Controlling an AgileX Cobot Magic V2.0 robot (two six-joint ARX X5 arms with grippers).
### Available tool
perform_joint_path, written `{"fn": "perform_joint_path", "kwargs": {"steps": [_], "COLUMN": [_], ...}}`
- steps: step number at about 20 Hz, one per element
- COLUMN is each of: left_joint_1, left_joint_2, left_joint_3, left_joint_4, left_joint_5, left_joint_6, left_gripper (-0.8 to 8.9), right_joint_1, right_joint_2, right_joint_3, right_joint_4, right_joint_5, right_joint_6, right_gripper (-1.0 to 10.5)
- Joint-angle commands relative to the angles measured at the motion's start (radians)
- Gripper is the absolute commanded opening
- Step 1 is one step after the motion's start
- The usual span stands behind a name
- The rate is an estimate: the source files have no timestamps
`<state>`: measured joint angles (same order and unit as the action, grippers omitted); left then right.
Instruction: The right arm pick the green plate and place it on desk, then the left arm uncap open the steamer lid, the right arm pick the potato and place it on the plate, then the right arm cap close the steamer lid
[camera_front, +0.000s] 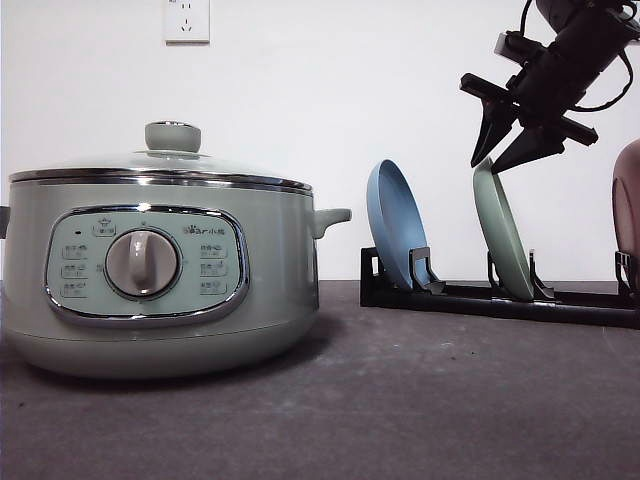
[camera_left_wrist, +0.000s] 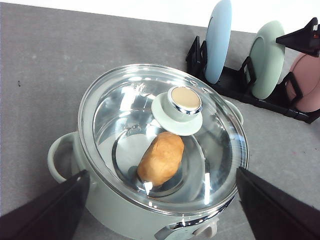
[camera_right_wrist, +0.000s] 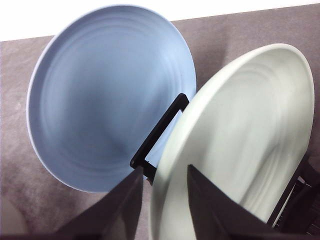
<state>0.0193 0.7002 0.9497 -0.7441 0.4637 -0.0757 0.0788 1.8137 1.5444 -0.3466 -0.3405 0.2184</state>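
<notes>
Three round plates stand on edge in a black slotted rack (camera_front: 500, 298) on the dark grey speckled tabletop (camera_front: 400, 400): a blue plate (camera_front: 393, 222), then the wide, shallow, pale sage-green plate (camera_front: 503, 235) beside it, and a pink plate (camera_left_wrist: 306, 85) at the far end, only partly seen at the edge of the front view.

Just above the top rim of the green plate hangs the right arm's black wedge-shaped gripper (camera_front: 512, 140), reaching down from the upper corner of the front view. Its two fingers (camera_right_wrist: 212, 210) are spread apart, one on each side of the plate's rim. In the right wrist view the rim sits in the gap between them, and they do not look closed on it. The plate rests in its slot in the rack.

Well apart from the rack stands a pale green electric steamer pot (camera_front: 160, 270) with a control dial on its front and a handle at each side. The round clear glass lid (camera_left_wrist: 125, 100) with a shiny steel rim and a pale green knob (camera_left_wrist: 179, 109) sits closed on top. Through the glass, the egg-shaped orange-brown potato (camera_left_wrist: 161, 158) lies on the steel tray inside the pot.

Above the pot hovers the left gripper (camera_left_wrist: 162, 200). Its two black fingers (camera_left_wrist: 55, 210) are wide open, with the pot between them in its wrist view, and they hold nothing. A white wall with a socket (camera_front: 187, 20) rises behind the tabletop.
</notes>
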Motion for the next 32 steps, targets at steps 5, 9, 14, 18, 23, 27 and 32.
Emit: {"fn": "perform_joint_path", "kwargs": {"steps": [5,9,14,18,23,27,32], "left_joint_1": [-0.001,-0.001,-0.001,-0.001,-0.001,-0.001,-0.001], "left_joint_2": [0.005,0.005,0.005,0.005,0.005,0.005,0.005], "left_joint_3": [0.022,0.022,0.022,0.022,0.022,0.022,0.022], "left_joint_4": [0.011,0.011,0.011,0.011,0.018,0.031,0.032], "left_joint_5": [0.004,0.004,0.004,0.004,0.004,0.004,0.004], "left_joint_6": [0.011,0.012,0.012,0.012,0.012,0.012,0.012], "left_gripper": [4.69,4.69,4.69,4.69,4.69,4.69,4.69], "right_joint_1": [0.004,0.004,0.004,0.018,0.040,0.076,0.148], "right_joint_2": [0.026,0.026,0.001,-0.043,-0.104,-0.165,-0.266], "right_joint_3": [0.027,0.027,0.029,0.054,0.131,0.187,0.203], "right_joint_4": [0.009,0.013,0.053,0.074,0.046,-0.052,-0.264], "right_joint_5": [0.001,0.000,-0.066,-0.080,-0.105,-0.113,-0.085], "right_joint_6": [0.037,0.037,0.054,0.063,0.062,0.024,-0.116], "right_gripper": [0.2,0.1,0.1,0.1,0.1,0.1,0.1]}}
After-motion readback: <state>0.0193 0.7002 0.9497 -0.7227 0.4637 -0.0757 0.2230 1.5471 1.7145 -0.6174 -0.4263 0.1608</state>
